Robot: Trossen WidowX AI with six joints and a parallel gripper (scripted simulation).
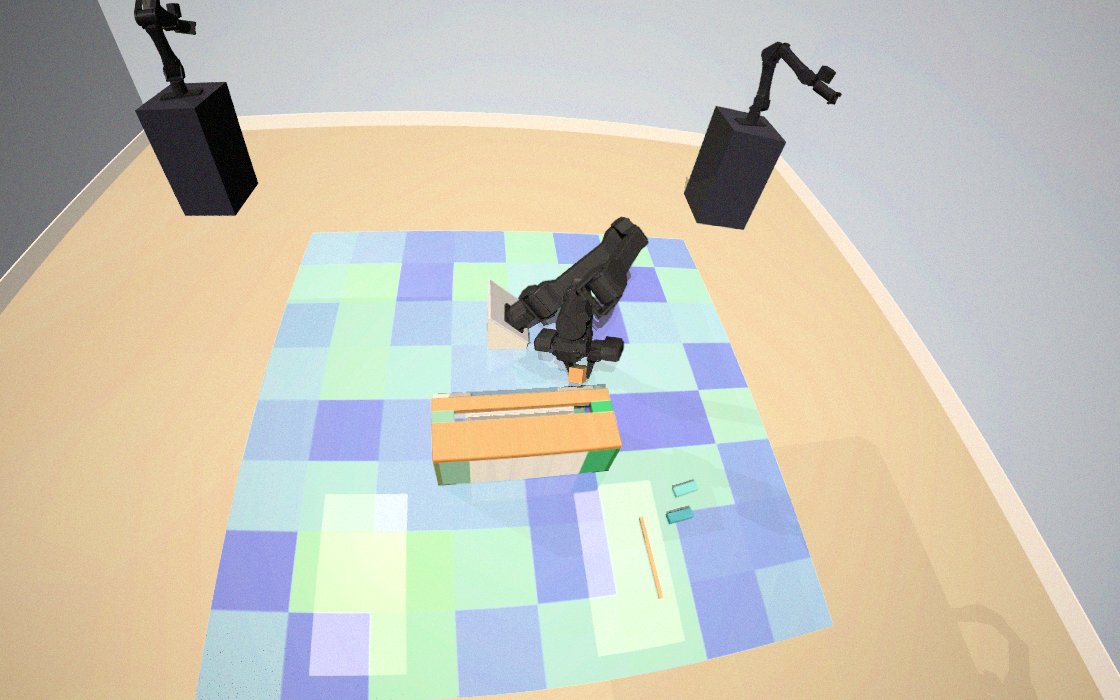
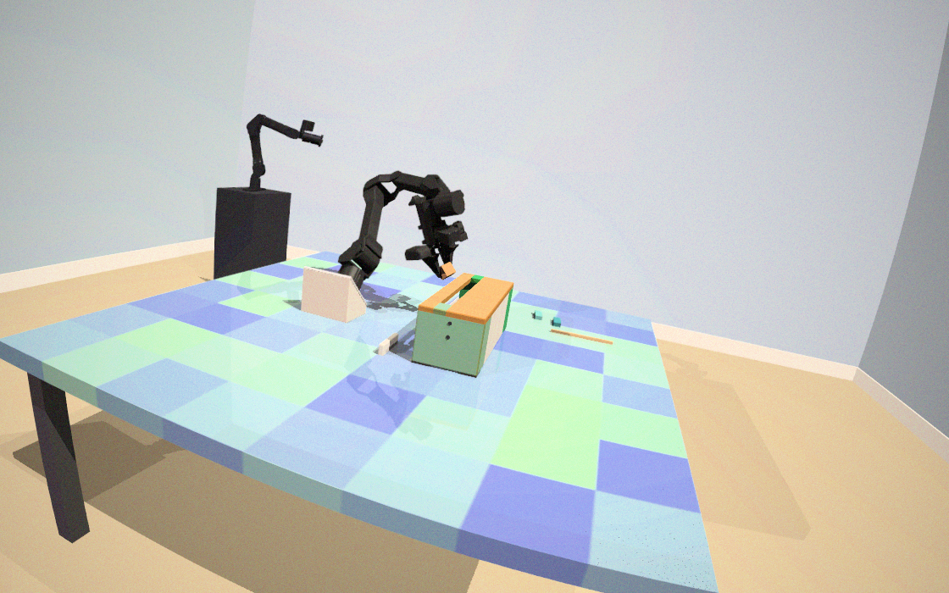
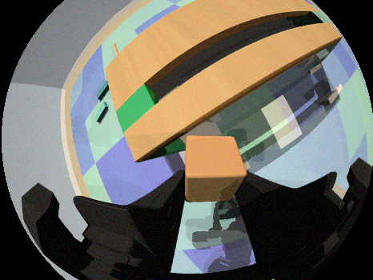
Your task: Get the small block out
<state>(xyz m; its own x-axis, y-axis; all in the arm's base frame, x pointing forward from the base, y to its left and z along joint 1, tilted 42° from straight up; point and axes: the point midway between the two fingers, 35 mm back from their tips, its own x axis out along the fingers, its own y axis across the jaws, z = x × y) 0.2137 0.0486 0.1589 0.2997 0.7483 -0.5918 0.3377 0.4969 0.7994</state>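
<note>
A small orange block [image 1: 577,374] [image 2: 447,268] [image 3: 212,158] is held between the fingertips, off the table. My gripper [image 1: 578,373] [image 2: 446,269] [image 3: 207,174] is shut on it. The box [image 1: 524,436] [image 2: 447,348] [image 3: 240,86] stands upright, with an orange top that has a long slot, a green part at one end and a clear front facing the arm. The block is outside the box, in front of its green end, at about the height of the box top or a little above. The gap between block and box looks small.
Two teal blocks [image 1: 684,487] [image 1: 678,515] and a thin orange stick [image 1: 651,557] [image 2: 580,336] lie beyond the box. A pale wedge-shaped stand [image 1: 505,331] [image 2: 329,295] is beside the arm's base. A small pale piece [image 2: 385,343] lies in front of the box.
</note>
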